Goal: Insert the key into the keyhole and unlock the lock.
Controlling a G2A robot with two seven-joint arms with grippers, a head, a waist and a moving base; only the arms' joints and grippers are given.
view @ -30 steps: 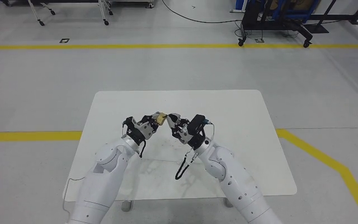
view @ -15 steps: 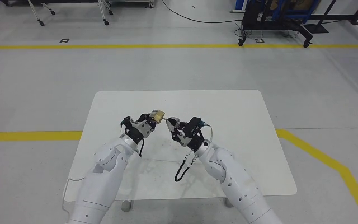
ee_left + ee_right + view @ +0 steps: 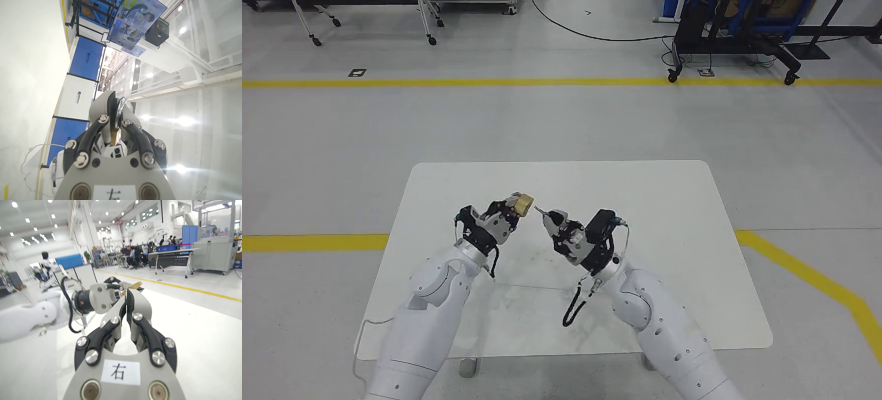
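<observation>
Lock (image 3: 523, 204), brass with a silver shackle (image 3: 121, 105), sits clamped between the left jaws. The right jaws are pinched almost together on the key (image 3: 540, 211), whose tip points at the lock from just beside it; whether they touch, I can't tell. Both pairs hang over the middle of the desk (image 3: 692, 200), well in from its edges. A white label (image 3: 121, 373) bearing one printed character sits behind each pair.

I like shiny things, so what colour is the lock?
The lock is golden brass, clearest in the top view.
</observation>
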